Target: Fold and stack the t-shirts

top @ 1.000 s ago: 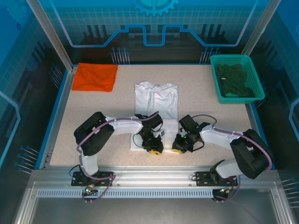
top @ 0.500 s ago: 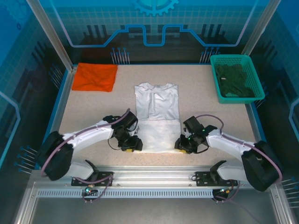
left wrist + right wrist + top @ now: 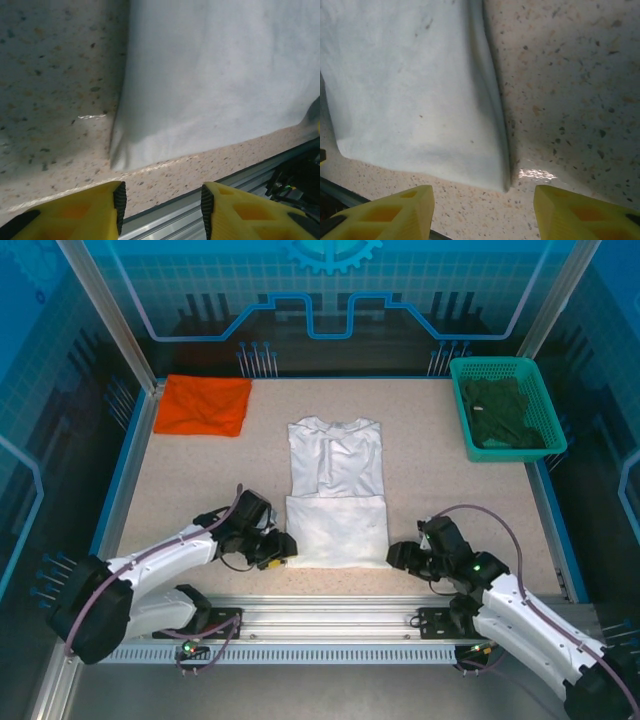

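The white t-shirt (image 3: 336,490) lies flat mid-table, its sleeves tucked in and its bottom part folded up over itself. My left gripper (image 3: 283,553) stands open just left of the shirt's near left corner (image 3: 117,160), nothing between its yellow fingers (image 3: 75,210). My right gripper (image 3: 395,556) is open beside the near right corner (image 3: 502,182), apart from the cloth. The orange t-shirt (image 3: 205,404) lies folded at the far left corner of the table.
A green basket (image 3: 507,408) holding dark green cloth stands at the far right. The table's near metal rail (image 3: 200,200) runs just below both grippers. Bare speckled tabletop (image 3: 460,490) lies on either side of the white shirt.
Both grippers have let go of the white shirt's folded part and drawn outward. The fold now lies flat and square.
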Controlling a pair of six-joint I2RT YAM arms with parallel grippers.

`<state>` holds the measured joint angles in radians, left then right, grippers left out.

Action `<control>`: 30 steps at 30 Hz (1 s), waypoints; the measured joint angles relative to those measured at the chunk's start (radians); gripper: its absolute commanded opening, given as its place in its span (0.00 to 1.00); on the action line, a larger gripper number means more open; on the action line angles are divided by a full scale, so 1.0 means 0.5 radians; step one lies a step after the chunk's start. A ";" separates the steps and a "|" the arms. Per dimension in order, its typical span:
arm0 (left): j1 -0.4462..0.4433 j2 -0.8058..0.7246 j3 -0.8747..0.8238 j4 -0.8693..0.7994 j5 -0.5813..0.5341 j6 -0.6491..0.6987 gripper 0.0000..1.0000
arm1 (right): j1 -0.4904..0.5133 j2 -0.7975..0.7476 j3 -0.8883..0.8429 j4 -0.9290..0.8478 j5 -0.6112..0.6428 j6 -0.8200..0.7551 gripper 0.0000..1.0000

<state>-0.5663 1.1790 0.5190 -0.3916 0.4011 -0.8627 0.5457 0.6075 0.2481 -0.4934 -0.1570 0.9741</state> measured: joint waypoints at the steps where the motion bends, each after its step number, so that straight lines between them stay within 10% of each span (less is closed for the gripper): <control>1: 0.000 0.033 0.000 0.018 0.015 -0.007 0.42 | 0.000 0.005 -0.027 0.006 -0.015 0.013 0.54; 30: 0.008 0.311 -0.074 0.100 0.203 -0.006 0.37 | 0.068 0.647 0.145 0.156 -0.121 -0.099 0.41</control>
<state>-0.5621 1.3342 0.4820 -0.3416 0.5026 -0.8658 0.5797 0.9310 0.3206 -0.4152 -0.2173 0.9245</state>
